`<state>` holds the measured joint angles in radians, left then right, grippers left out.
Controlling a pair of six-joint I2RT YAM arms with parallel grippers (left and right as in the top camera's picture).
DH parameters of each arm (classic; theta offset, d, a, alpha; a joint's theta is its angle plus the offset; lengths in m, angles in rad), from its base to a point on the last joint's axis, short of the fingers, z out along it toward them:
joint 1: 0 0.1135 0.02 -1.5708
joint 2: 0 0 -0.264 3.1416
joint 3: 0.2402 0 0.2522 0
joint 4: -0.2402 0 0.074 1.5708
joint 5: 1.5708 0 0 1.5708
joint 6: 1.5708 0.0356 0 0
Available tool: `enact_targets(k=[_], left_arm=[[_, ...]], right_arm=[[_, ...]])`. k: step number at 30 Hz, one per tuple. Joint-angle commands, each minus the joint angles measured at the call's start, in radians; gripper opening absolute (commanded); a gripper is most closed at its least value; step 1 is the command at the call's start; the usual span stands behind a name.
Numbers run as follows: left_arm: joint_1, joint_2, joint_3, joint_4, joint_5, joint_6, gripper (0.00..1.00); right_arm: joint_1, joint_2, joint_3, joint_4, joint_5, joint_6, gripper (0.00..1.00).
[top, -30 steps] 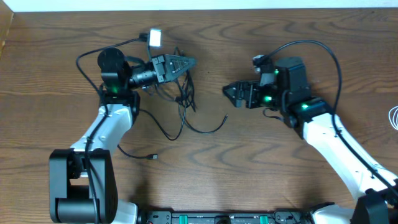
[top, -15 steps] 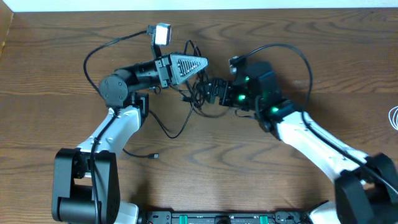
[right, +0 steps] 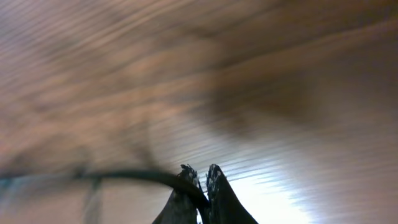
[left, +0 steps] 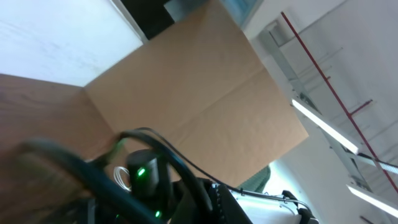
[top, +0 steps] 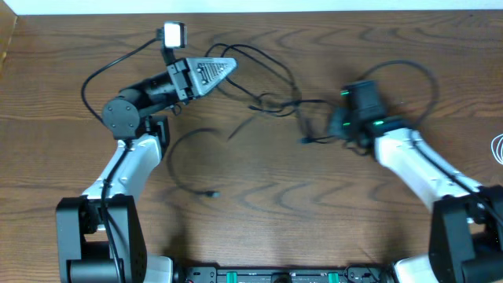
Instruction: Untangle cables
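Note:
The cables (top: 275, 102) are thin black cords stretched across the table between my two grippers, with a small knot near the middle. My left gripper (top: 230, 64) is raised at the back left and shut, and black cords run out from its tip. In the left wrist view its fingers do not show; a blurred dark cord (left: 74, 171) crosses the frame. My right gripper (top: 336, 126) is low at the right end of the cords. In the right wrist view the right gripper (right: 200, 171) is shut on a black cable (right: 124, 176).
A separate black cord (top: 177, 153) curves over the table below the left arm and ends in a small plug (top: 211, 193). A white cord (top: 497, 148) lies at the far right edge. The right arm's own thick wire (top: 409, 71) arcs behind it.
My right gripper has shut on a black cable and pulled away to the right. The left gripper has risen, and the bunch is now stretched out. The loose cord slid on the table.

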<state>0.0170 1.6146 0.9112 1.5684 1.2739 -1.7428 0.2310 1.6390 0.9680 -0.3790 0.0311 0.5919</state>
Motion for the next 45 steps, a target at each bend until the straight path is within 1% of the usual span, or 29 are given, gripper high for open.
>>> enact_targets(k=[1, 7, 11, 13, 17, 21, 23, 25, 26, 27, 28, 29, 30, 31, 33, 36, 38, 39, 42, 45], left_arm=[[0.053, -0.037, 0.01, 0.018, -0.028, -0.01, 0.08], [0.134, -0.037, 0.01, 0.018, -0.013, -0.005, 0.08], [0.171, -0.037, 0.01, 0.018, 0.019, -0.005, 0.08], [0.172, -0.036, 0.01, 0.016, 0.02, -0.005, 0.09], [0.172, -0.036, 0.009, 0.016, 0.02, -0.003, 0.09], [0.158, -0.036, 0.009, 0.016, 0.024, -0.001, 0.09], [0.155, -0.036, 0.009, 0.016, 0.024, -0.002, 0.09], [0.159, -0.036, 0.009, 0.016, 0.024, -0.002, 0.08], [0.163, -0.036, 0.009, 0.016, 0.024, -0.002, 0.09], [0.163, -0.036, 0.009, 0.016, 0.024, -0.002, 0.08], [0.157, -0.036, 0.009, 0.016, 0.024, -0.002, 0.08], [0.149, -0.036, 0.009, 0.016, 0.024, -0.002, 0.08], [0.134, -0.036, 0.009, 0.016, 0.024, 0.0, 0.08], [0.116, -0.036, 0.009, 0.016, 0.024, 0.012, 0.09], [0.082, -0.036, 0.009, 0.016, 0.028, 0.061, 0.08], [0.03, -0.036, 0.009, 0.016, 0.027, 0.121, 0.09], [0.002, -0.036, 0.009, 0.016, 0.025, 0.135, 0.09], [-0.009, -0.036, 0.01, 0.016, 0.02, 0.134, 0.08], [-0.043, -0.036, 0.01, 0.016, 0.013, 0.134, 0.08], [-0.069, -0.036, 0.01, 0.016, 0.012, 0.134, 0.08]], right_arm=[[-0.164, -0.045, 0.006, -0.037, 0.183, -0.052, 0.01], [-0.37, -0.075, 0.006, -0.024, 0.164, -0.127, 0.01], [-0.465, -0.097, 0.006, -0.018, 0.077, -0.177, 0.01], [-0.49, -0.102, 0.006, -0.018, 0.033, -0.204, 0.01], [-0.495, -0.103, 0.006, -0.019, 0.006, -0.204, 0.01], [-0.494, -0.104, 0.006, -0.024, -0.121, -0.227, 0.01], [-0.494, -0.104, 0.006, -0.029, -0.105, -0.223, 0.01], [-0.496, -0.104, 0.006, -0.046, -0.035, -0.185, 0.02], [-0.499, -0.104, 0.006, -0.058, -0.018, -0.179, 0.06], [-0.5, -0.104, 0.006, -0.068, -0.023, -0.183, 0.21], [-0.499, -0.105, 0.006, -0.082, -0.077, -0.219, 0.55], [-0.499, -0.106, 0.006, -0.09, -0.138, -0.258, 0.69], [-0.499, -0.11, 0.006, -0.099, -0.22, -0.289, 0.87], [-0.499, -0.117, 0.006, -0.104, -0.315, -0.296, 0.99], [-0.497, -0.133, 0.006, -0.093, -0.499, -0.298, 0.99], [-0.475, -0.152, 0.006, -0.003, -0.848, -0.296, 0.99], [-0.435, -0.151, 0.006, 0.07, -1.011, -0.272, 0.99], [-0.404, -0.15, 0.005, 0.105, -1.057, -0.256, 0.99], [-0.281, -0.149, 0.005, 0.167, -1.049, -0.17, 0.99], [-0.142, -0.148, 0.005, 0.197, -0.95, -0.04, 0.97]])
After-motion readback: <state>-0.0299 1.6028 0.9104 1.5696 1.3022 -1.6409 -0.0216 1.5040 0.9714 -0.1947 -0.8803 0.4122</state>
